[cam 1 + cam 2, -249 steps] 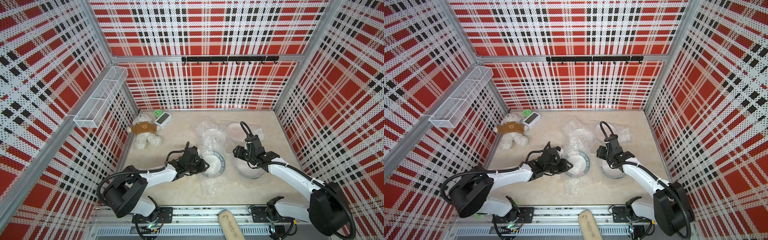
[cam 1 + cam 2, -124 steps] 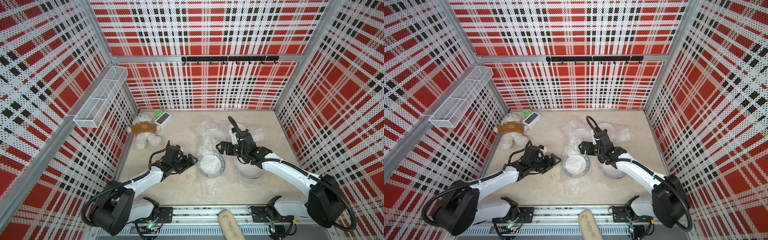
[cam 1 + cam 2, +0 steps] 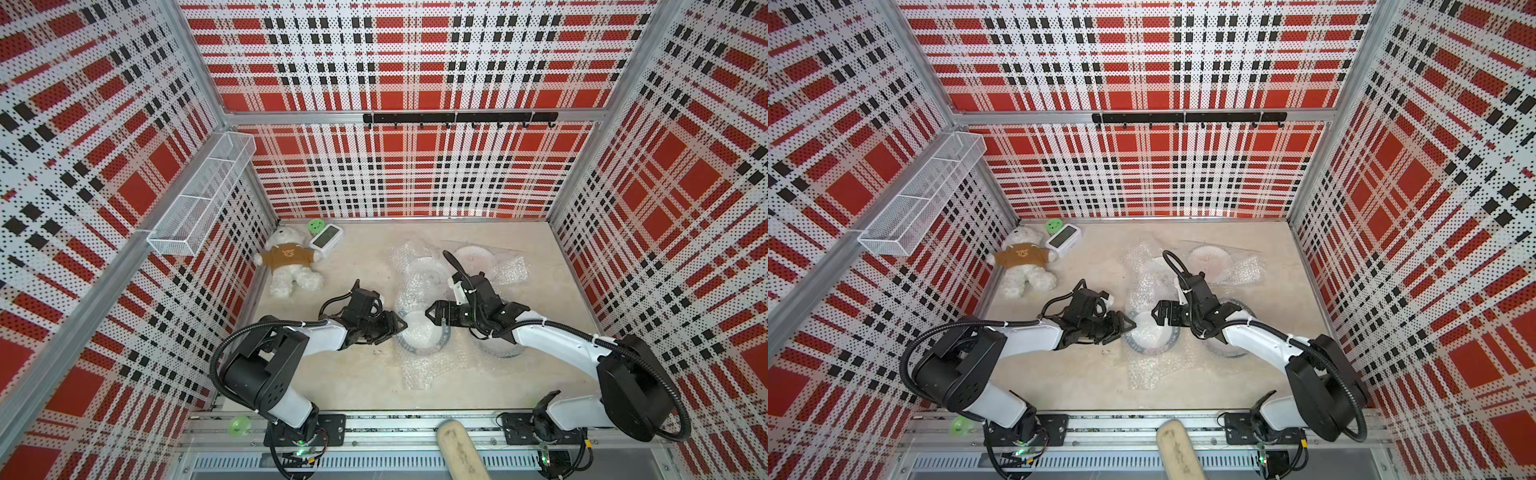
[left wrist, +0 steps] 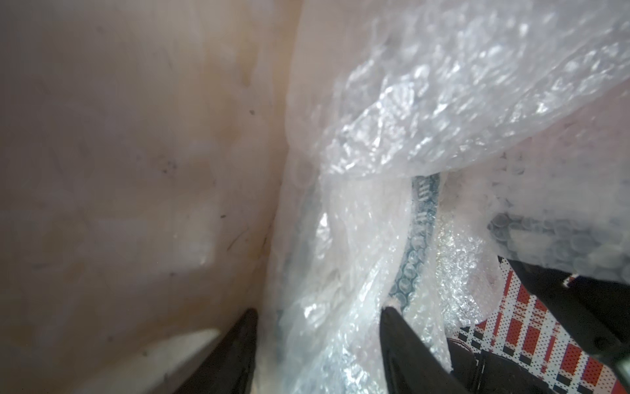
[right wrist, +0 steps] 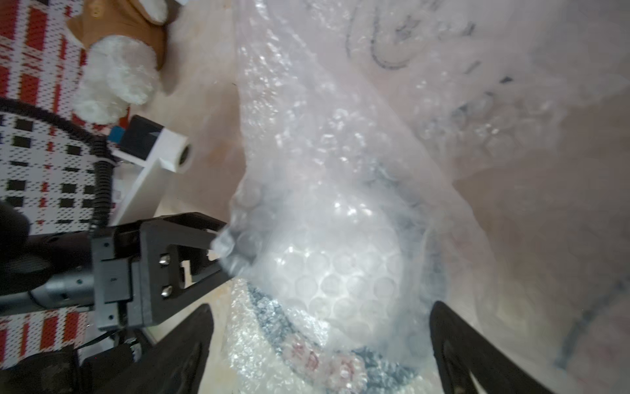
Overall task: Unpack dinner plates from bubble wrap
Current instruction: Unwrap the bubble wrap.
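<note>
A dinner plate (image 3: 419,338) with a dark lettered rim band lies near the front under loose bubble wrap (image 3: 415,374). My left gripper (image 3: 395,326) is at its left edge. In the left wrist view its jaws (image 4: 320,327) stand apart with a fold of bubble wrap (image 4: 341,273) between them. My right gripper (image 3: 432,316) hangs wide open over the plate's right side, and in the right wrist view nothing is held in it (image 5: 320,341). A second banded plate (image 3: 500,351) lies under the right arm. Behind are a wrapped plate (image 3: 424,268) and a pinkish-marked plate (image 3: 471,257).
A teddy bear (image 3: 291,266) and a small white clock (image 3: 326,239) lie at the back left. A crumpled sheet of wrap (image 3: 509,268) sits at the back right. A wire basket (image 3: 199,199) hangs on the left wall. A wooden handle (image 3: 457,453) juts in at the front edge.
The left gripper drew back left, then returned to the plate's left edge and opened wider around the wrap. The right gripper opened wide and moved from the right-hand plate to the middle one.
</note>
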Tool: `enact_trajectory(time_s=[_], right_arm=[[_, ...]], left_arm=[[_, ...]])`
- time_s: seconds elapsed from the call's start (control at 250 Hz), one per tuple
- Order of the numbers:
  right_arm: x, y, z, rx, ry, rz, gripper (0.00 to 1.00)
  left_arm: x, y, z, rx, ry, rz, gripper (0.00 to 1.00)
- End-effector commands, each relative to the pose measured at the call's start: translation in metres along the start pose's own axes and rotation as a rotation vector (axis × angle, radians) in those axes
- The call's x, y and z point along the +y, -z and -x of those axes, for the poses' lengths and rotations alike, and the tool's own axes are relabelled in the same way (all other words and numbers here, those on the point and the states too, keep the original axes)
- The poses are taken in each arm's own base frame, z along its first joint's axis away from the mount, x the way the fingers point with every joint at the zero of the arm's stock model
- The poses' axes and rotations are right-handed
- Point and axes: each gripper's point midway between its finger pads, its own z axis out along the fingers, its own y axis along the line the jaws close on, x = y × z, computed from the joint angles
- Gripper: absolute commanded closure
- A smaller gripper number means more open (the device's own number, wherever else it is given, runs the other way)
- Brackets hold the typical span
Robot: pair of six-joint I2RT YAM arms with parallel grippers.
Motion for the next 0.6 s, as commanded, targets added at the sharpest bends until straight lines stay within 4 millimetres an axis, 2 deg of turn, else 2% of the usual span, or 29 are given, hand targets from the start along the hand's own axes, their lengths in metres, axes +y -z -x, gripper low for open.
enact_trajectory(time_s=[0.0, 0.144, 0.372, 0.564, 0.6], right_arm=[[-0.025, 0.014, 0.013, -0.068, -0.012, -0.168, 0.00], [-0.029, 0.038, 0.029, -0.145, 0.018, -0.229, 0.00], [-0.023, 0.052, 0.038, -0.186, 0.040, -0.228, 0.00], [-0.019, 0.063, 0.049, -0.210, 0.081, -0.248, 0.00], [-0.018, 0.064, 0.051, -0.213, 0.090, -0.248, 0.00]], left_arm=[[0.013, -0.007, -0.005, 0.014, 0.026, 0.043, 0.43], [0.016, -0.009, -0.005, 0.017, 0.028, 0.050, 0.52], [0.020, -0.012, -0.003, 0.015, 0.044, 0.045, 0.78], [0.006, -0.001, 0.001, -0.009, 0.045, -0.008, 0.99], [0.002, 0.003, 0.002, -0.016, 0.044, -0.022, 1.00]])
